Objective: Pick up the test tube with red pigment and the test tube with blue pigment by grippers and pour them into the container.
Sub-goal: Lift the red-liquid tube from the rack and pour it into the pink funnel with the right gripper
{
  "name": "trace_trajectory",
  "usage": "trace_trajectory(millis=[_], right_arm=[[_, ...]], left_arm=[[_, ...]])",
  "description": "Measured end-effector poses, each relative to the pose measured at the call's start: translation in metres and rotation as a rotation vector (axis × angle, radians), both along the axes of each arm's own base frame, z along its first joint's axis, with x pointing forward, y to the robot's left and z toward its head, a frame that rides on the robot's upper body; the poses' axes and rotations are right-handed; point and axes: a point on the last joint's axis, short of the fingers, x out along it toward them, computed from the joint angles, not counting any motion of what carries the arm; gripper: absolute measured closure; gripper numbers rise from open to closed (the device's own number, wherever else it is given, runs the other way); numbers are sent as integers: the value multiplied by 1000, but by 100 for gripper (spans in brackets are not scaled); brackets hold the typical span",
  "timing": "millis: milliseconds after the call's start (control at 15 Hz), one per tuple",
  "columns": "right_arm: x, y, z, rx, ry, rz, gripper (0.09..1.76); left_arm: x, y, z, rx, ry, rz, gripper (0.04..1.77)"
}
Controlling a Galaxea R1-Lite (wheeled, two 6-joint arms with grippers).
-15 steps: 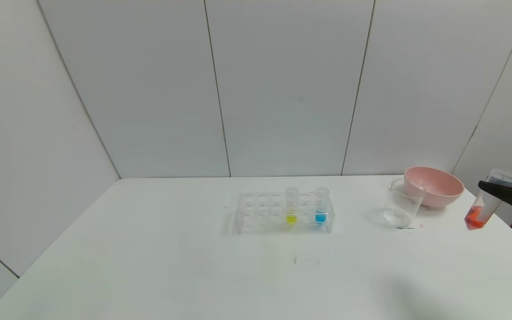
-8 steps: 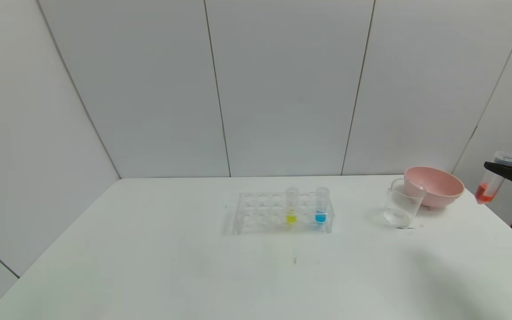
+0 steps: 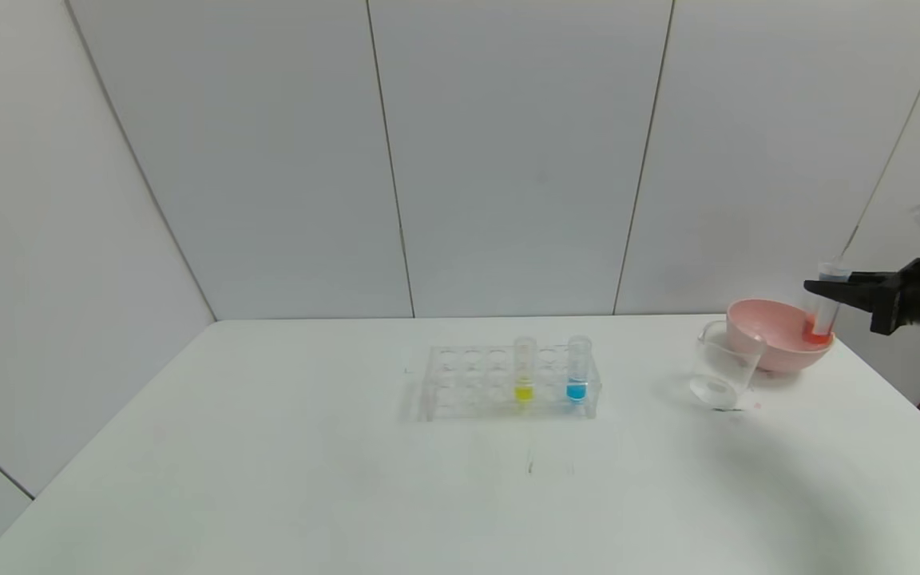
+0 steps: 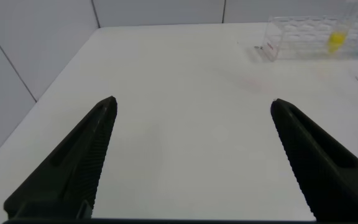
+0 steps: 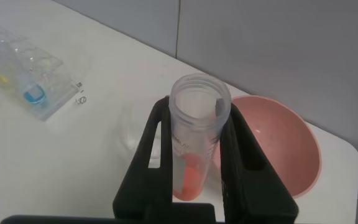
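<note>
1. The left gripper [image 4: 191, 155] hangs low over the near left part of the table [image 3: 268, 479], parked, its jaws spread wide with nothing between them.
2. Mid-table, the rack [image 3: 508, 383] holds the test tube with blue pigment [image 3: 578, 371] upright, with a yellow-liquid tube [image 3: 524, 371] beside it; neither is touched.
3. Further right stands the container [image 3: 722, 366], just in front of the pink bowl [image 3: 779, 334] and seemingly empty.
4. At the far right, the right gripper [image 3: 827, 289] is raised above the table, its jaws closed around the upper part of the test tube with red pigment [image 5: 196, 149], which hangs nearly upright over the bowl's right rim.
5. The step in hand looks like carrying the red tube to the pour. The next move likely calls for shifting left and nearer until the open mouth sits above the container rather than the bowl, then tipping slowly.
</note>
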Motion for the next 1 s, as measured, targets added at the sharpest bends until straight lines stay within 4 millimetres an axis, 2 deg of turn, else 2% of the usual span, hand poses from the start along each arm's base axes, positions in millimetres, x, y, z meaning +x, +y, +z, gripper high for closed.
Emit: trace_trajectory(millis=[200, 400, 667, 1000], right_arm=[[18, 4, 9, -68, 48, -10, 135], [29, 7, 11, -223, 85, 26, 135], [26, 8, 11, -378, 122, 139, 135], [24, 19, 37, -464, 159, 230, 135]], left_arm=[[0, 0, 0, 0, 0, 0, 5], [0, 0, 0, 0, 0, 0, 5], [0, 0, 0, 0, 0, 0, 5], [0, 0, 0, 0, 0, 0, 5]])
